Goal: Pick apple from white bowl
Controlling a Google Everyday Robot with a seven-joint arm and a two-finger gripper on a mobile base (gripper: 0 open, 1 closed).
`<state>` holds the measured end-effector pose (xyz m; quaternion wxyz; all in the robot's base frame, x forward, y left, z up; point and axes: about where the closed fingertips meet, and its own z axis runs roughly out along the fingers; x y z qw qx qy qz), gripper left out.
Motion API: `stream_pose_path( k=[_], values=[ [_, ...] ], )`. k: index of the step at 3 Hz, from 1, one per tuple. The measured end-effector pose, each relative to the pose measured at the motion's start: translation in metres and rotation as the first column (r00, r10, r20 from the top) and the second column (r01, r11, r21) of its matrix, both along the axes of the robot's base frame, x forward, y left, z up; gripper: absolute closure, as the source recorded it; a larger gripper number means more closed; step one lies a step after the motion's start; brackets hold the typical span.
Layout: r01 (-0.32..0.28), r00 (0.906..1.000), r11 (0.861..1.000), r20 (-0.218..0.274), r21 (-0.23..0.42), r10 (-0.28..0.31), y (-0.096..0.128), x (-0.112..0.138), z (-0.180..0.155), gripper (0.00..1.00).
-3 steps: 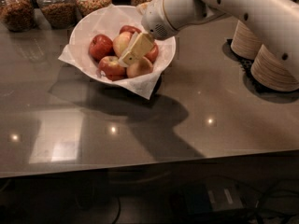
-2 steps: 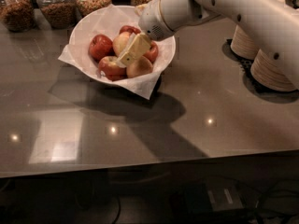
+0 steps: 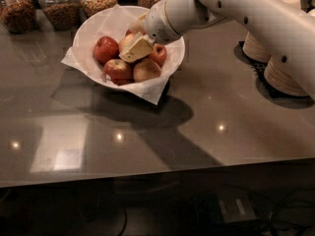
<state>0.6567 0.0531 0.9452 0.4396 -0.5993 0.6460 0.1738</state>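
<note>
The white bowl (image 3: 93, 26), lined with white paper whose corners stick out, stands at the back left of the dark table. It holds several apples. A pale yellow apple with a red blush (image 3: 126, 42) lies in the middle, partly hidden behind my gripper (image 3: 135, 47). A dark red apple (image 3: 105, 48) lies to its left, a red one (image 3: 117, 69) and a yellowish one (image 3: 146, 70) in front, and a red one (image 3: 159, 54) to the right. My gripper reaches down into the bowl from the right, right at the pale apple.
Glass jars of grains and nuts (image 3: 62, 6) line the back edge behind the bowl. Stacks of tan paper bowls (image 3: 285, 73) stand at the right, under my arm (image 3: 236, 9). The table's front edge (image 3: 157, 173) runs across the lower part of the view.
My gripper has shifted a little left and down inside the bowl, closer over the pale apple. The apples and the bowl have not moved.
</note>
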Motion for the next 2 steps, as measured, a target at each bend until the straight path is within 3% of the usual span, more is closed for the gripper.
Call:
stream_pose_path(
  k=[2],
  values=[
    [-0.006, 0.9999, 1.0, -0.013, -0.002, 0.006, 0.0042, 0.0012, -0.0066, 0.33]
  ],
)
